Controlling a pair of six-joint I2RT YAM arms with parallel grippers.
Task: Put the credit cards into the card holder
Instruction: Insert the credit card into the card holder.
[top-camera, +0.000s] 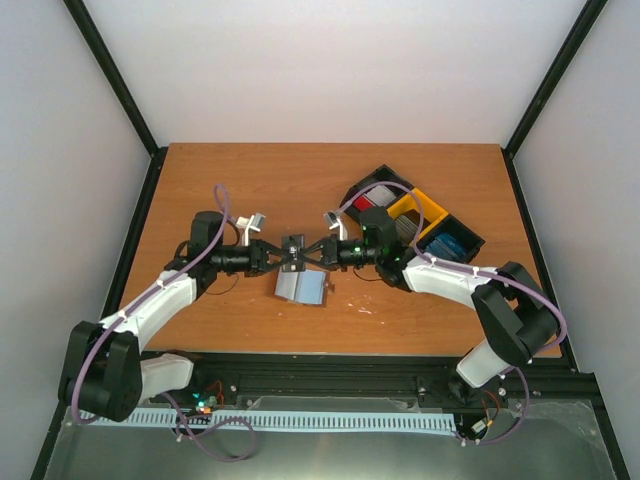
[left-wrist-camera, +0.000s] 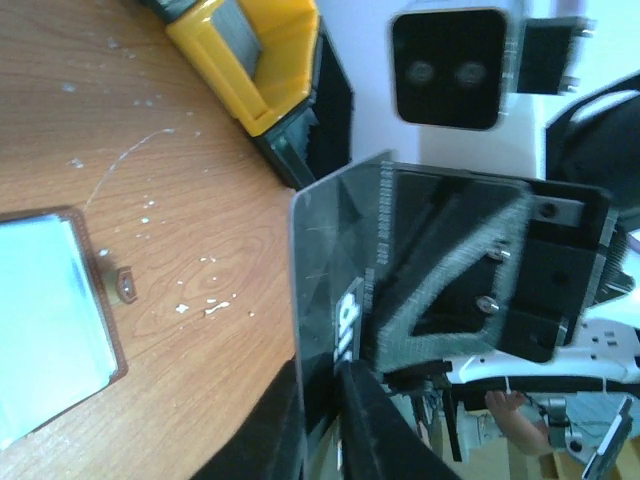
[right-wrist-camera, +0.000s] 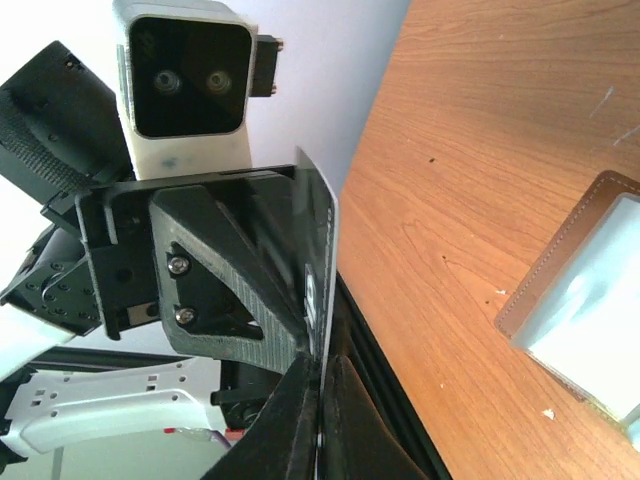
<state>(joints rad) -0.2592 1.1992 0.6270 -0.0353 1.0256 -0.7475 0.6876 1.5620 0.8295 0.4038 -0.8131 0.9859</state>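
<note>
A dark grey credit card (top-camera: 293, 247) stands on edge in the air above the table's middle, between my two grippers. My left gripper (top-camera: 283, 252) is closing on its left end, with its fingers on either side of the card (left-wrist-camera: 330, 260). Opposite it, my right gripper (top-camera: 306, 252) is shut on the same card (right-wrist-camera: 318, 230), its tips (right-wrist-camera: 322, 365) squeezed together on the thin edge. The card holder (top-camera: 300, 288) lies open just in front of them, its pale blue-grey inside up and brown rim showing (left-wrist-camera: 45, 320) (right-wrist-camera: 590, 290).
A black-and-yellow three-compartment tray (top-camera: 430, 210) sits at the back right behind my right arm, with red/white, grey and blue card stacks in it. Its yellow compartment (left-wrist-camera: 250, 60) shows in the left wrist view. White specks dot the wooden table (top-camera: 200, 190).
</note>
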